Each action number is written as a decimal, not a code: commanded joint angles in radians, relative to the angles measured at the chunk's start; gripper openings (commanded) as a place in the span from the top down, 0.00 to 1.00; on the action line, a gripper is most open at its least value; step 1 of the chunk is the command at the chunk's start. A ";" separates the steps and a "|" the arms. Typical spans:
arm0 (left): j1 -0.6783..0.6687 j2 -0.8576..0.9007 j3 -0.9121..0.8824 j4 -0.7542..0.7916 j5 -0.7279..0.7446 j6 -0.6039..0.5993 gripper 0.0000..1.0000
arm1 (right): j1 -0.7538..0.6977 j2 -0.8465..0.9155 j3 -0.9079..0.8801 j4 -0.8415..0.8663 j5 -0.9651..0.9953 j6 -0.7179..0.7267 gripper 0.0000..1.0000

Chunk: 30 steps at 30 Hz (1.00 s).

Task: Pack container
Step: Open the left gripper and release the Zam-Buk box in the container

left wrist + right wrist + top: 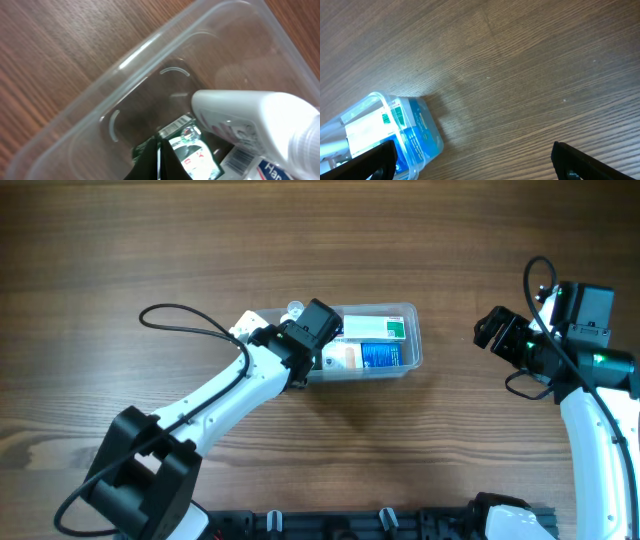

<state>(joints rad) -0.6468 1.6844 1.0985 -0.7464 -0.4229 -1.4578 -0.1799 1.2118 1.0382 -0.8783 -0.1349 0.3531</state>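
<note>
The container (pixel 415 330) is a clear tub at the table's middle, holding a blue box (pixel 382 354), a white and green box (pixel 375 329) and other small packs. My left gripper (pixel 312 358) reaches into its left end. In the left wrist view its fingers (pixel 159 160) are pressed together, shut, over a green and white box (pixel 192 150), beside a white bottle (pixel 250 120) and the container wall (pixel 125 65). My right gripper (pixel 487 330) hovers right of the container, open and empty (pixel 472 160); the container (pixel 375 97) shows at lower left in that view.
Bare wood table (pixel 200 240) lies all around the container. The left arm's black cable (pixel 180 315) loops over the table to the left. The arm bases (pixel 400 525) stand at the near edge.
</note>
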 commanded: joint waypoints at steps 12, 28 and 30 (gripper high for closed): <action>0.004 0.076 -0.006 0.067 -0.042 -0.024 0.96 | -0.004 -0.003 0.007 0.003 -0.012 -0.012 0.00; 0.024 0.093 -0.006 0.089 -0.080 -0.024 0.96 | -0.004 -0.003 0.007 0.003 -0.012 -0.013 0.00; 0.028 0.110 -0.006 0.093 -0.080 -0.024 0.96 | -0.004 -0.003 0.007 0.003 -0.012 -0.012 0.00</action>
<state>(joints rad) -0.6342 1.7493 1.0985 -0.6605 -0.4599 -1.4647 -0.1799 1.2118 1.0382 -0.8783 -0.1349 0.3531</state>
